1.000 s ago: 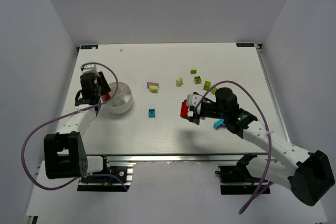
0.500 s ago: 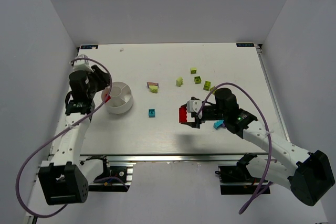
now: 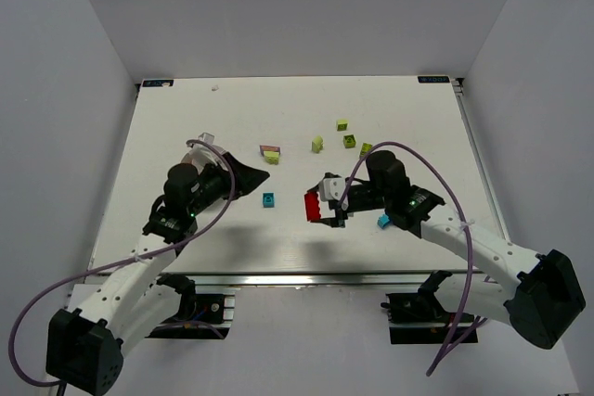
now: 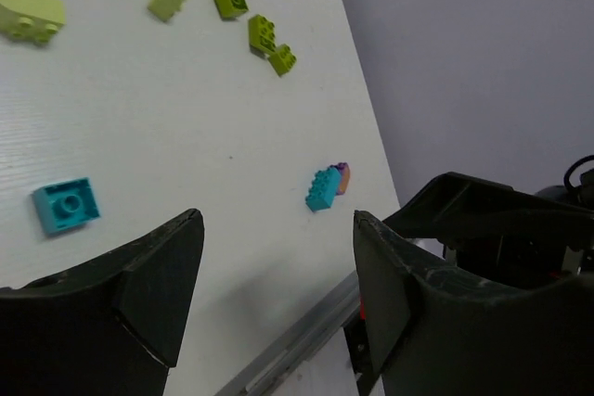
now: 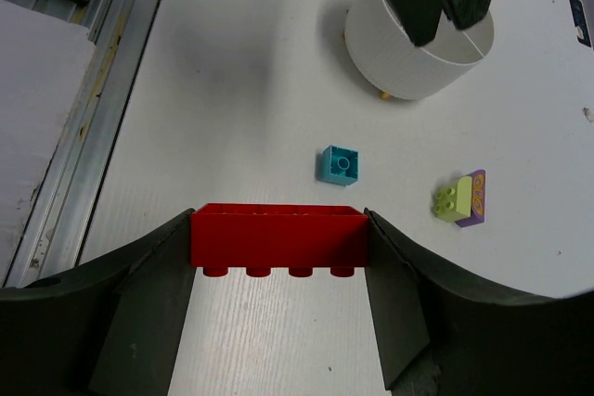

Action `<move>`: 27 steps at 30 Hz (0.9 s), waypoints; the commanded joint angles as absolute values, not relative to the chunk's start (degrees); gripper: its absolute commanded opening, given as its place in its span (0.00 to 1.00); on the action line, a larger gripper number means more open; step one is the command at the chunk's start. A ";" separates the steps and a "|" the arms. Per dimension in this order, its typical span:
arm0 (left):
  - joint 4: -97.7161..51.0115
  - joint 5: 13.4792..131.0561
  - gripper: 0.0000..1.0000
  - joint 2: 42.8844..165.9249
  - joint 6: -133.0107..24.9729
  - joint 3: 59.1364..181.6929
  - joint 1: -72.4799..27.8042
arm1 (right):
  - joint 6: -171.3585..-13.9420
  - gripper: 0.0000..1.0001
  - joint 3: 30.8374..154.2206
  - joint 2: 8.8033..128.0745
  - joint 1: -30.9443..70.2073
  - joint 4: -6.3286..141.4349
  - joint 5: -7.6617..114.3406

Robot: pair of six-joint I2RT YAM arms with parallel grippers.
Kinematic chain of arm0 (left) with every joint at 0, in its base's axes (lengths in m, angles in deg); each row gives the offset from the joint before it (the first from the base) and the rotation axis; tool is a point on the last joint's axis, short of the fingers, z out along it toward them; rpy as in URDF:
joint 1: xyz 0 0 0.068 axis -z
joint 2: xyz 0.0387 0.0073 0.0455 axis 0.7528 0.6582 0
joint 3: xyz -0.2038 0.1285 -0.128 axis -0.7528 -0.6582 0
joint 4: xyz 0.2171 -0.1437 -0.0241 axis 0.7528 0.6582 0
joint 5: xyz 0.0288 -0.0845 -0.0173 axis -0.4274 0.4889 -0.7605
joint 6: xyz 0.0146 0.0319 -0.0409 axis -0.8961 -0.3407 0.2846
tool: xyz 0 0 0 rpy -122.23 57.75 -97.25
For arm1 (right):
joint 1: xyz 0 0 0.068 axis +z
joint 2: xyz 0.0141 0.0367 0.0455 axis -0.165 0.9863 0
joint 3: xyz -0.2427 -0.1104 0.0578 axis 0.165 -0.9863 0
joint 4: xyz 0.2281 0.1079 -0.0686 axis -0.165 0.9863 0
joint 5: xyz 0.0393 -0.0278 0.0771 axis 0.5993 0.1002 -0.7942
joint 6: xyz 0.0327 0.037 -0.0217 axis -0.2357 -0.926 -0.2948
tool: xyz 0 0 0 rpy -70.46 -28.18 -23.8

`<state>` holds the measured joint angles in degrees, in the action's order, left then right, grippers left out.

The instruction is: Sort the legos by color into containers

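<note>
Our right gripper (image 5: 277, 229) is clamped on the red brick (image 5: 278, 240), and the white dish (image 5: 418, 71) sits well ahead of it, just by our empty, parted left gripper (image 4: 278, 220), so carrying straight forward could, we judge, bump the two grippers together and knock the brick loose short of the dish

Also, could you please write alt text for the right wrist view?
The right gripper holds a long red brick between its fingers over the white table. Beyond it lie a teal brick, a lime-and-purple pair and the round white dish.
</note>
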<state>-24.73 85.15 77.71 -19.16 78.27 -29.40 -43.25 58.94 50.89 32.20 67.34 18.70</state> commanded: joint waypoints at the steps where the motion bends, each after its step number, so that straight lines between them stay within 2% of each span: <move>1: -32.14 83.52 0.75 78.30 -14.54 77.69 -25.91 | -43.56 0.00 62.16 51.08 33.92 66.61 19.49; 15: -41.28 82.02 0.76 87.36 -13.22 78.22 -13.95 | -47.95 0.00 63.21 52.57 35.07 63.79 26.34; 27: -42.43 82.82 0.77 90.26 -13.04 78.13 -11.48 | -47.87 0.00 63.04 52.49 34.98 63.44 26.97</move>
<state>-41.24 82.64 89.73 -13.00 77.87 -12.24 -47.49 60.64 52.61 34.80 66.36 26.57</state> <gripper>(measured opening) 0.766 0.711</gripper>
